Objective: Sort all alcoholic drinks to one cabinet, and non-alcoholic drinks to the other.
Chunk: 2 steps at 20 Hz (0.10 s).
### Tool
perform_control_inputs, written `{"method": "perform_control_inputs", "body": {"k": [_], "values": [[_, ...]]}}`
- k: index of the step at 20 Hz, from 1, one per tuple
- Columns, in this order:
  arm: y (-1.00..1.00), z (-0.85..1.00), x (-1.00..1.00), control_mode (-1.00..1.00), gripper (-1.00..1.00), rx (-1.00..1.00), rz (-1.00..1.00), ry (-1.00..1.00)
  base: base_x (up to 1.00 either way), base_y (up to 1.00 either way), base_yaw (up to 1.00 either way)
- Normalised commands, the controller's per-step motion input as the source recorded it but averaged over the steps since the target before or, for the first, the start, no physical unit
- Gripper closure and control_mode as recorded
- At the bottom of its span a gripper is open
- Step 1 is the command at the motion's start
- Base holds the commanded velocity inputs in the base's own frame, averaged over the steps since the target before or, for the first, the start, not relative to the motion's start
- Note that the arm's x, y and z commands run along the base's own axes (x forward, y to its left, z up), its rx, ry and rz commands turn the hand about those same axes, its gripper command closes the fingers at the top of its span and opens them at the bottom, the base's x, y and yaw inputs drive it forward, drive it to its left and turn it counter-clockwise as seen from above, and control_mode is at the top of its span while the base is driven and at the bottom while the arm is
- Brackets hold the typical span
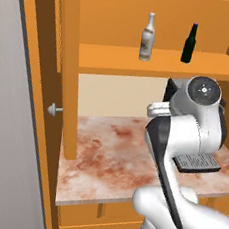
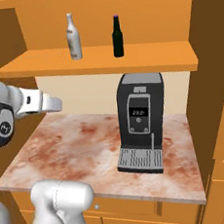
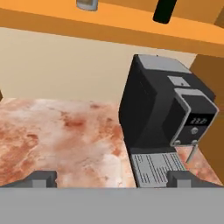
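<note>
Two alcoholic drinks stand upright on the shelf of the open cabinet (image 1: 157,63): a pale whitish glass bottle (image 1: 148,37) (image 2: 73,37) and, to its right, a dark bottle with a purple cap (image 1: 189,43) (image 2: 118,36). Their bases show at the top of the hand view, the pale bottle (image 3: 86,4) and the dark bottle (image 3: 164,12). My gripper (image 3: 111,179) hangs open below the shelf, over the marbled counter (image 3: 65,135), with nothing between its fingers. The non-alcoholic drinks are out of view.
A black coffee machine (image 2: 140,116) (image 3: 162,118) with a drip tray (image 1: 197,162) stands on the counter under the shelf, to the right. The cabinet door with a round knob (image 1: 54,109) stands open at the left. Drawers run below the counter edge.
</note>
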Motion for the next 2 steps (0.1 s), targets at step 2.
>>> {"method": "perform_control_inputs", "body": {"k": [2], "values": [[0.0, -0.64, -0.88, -1.0, -1.0, 0.02, -0.18, 0.24, 0.0, 0.0, 0.0]]}}
